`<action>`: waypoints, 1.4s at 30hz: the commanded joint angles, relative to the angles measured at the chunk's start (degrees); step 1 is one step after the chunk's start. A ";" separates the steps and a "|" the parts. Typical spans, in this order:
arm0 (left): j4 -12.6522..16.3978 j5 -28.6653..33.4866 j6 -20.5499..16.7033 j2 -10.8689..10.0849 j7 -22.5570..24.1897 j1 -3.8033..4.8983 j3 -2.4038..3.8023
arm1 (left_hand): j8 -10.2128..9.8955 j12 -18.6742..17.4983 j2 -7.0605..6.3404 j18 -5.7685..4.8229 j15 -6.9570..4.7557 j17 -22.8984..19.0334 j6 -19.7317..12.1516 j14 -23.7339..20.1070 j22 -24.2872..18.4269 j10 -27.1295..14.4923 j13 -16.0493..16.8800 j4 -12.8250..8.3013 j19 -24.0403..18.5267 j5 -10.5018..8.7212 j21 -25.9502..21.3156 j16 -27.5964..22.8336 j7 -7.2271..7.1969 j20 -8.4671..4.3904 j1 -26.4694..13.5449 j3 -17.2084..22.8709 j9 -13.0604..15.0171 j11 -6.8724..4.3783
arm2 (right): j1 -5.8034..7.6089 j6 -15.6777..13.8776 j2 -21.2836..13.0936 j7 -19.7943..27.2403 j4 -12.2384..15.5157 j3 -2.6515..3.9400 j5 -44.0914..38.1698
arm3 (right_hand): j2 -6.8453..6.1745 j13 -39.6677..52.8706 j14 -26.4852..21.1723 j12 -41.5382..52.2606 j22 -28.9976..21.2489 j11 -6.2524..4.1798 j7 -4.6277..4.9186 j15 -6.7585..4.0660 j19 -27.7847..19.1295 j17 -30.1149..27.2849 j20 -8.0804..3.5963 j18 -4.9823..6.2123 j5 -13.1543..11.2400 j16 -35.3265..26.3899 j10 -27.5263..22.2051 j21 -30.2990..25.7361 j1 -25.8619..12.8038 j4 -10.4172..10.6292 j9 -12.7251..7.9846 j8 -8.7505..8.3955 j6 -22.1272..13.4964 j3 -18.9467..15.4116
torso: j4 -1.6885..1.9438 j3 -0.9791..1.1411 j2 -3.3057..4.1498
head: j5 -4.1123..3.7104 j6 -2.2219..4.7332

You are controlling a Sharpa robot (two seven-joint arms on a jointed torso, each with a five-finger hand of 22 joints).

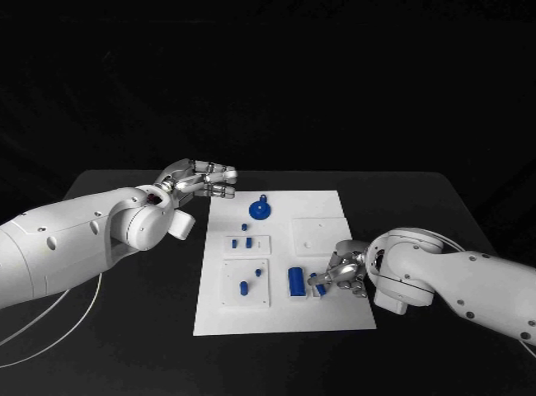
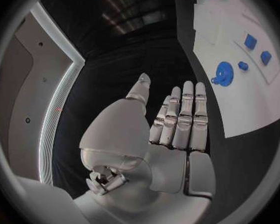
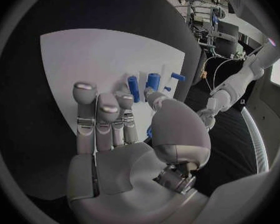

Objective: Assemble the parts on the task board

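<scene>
Black worktop (image 1: 138,330) carries the task board (image 1: 286,318). Right robot hand (image 1: 340,272) pinches a small blue part (image 1: 319,289) at its five o'clock edge: light, rigid, slippery. Left robot hand (image 1: 203,180) released.

The left arm reaches in from the left, its left hand (image 1: 200,181) raised at the far left with fingers (image 2: 189,115) straight, side by side and holding nothing. The right arm enters from the right, its right hand (image 1: 340,272) low at the near right, fingers (image 3: 97,119) curled.
</scene>
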 commanded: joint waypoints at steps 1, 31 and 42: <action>0.07 -0.14 0.94 0.00 0.16 0.03 0.04 | -0.17 0.24 -0.12 0.06 0.08 0.06 -0.57 -0.30 -0.04 -0.54 0.08 0.24 -0.24 -0.02 -0.22 -0.22 0.00 -0.01 -0.11 0.06 -0.07 -0.01 | -0.23 4.29 -0.22 -2.57 0.22 -0.17 0.80 | 1.09 0.22 0.39 -0.03 0.45 -0.01 -0.06 -0.15 2.97 0.17 -0.11 0.30 -0.11 0.18 0.56 1.16 -0.41 -0.42 0.00 -0.02 0.04 0.10 | 0.02 0.02 0.05 | 0.01 0.06; -0.09 -0.14 1.31 0.13 0.17 0.02 0.03 | -0.16 0.23 0.06 0.04 0.09 0.06 -0.59 -0.31 -0.06 -0.59 0.08 0.17 -0.28 0.01 -0.26 -0.22 0.01 -0.01 -0.01 -0.09 -0.07 -0.01 | -0.24 7.45 -1.51 -1.17 2.20 0.27 -0.66 | 3.17 0.36 0.35 0.06 0.88 0.00 -0.09 -0.05 2.87 0.22 0.01 0.28 -0.01 0.60 0.65 1.64 -1.65 -3.72 -0.01 -0.02 0.07 0.09 | 0.03 -0.06 0.00 | 0.00 0.01; -0.31 -0.10 0.71 0.17 0.65 0.02 0.03 | -0.15 0.24 0.09 0.04 0.08 0.07 -0.49 -0.29 -0.06 -0.56 0.08 0.14 -0.28 0.02 -0.26 -0.21 -0.01 -0.01 0.01 -0.09 -0.06 -0.02 | -0.23 6.94 -2.03 0.33 1.67 1.58 -0.24 | 2.52 0.27 0.33 0.11 0.90 0.11 -0.04 0.05 2.85 -0.02 0.11 0.24 -0.03 0.51 0.67 1.46 -1.24 -5.64 -0.03 0.00 0.02 0.60 | -0.02 -0.01 -0.06 | 0.01 0.30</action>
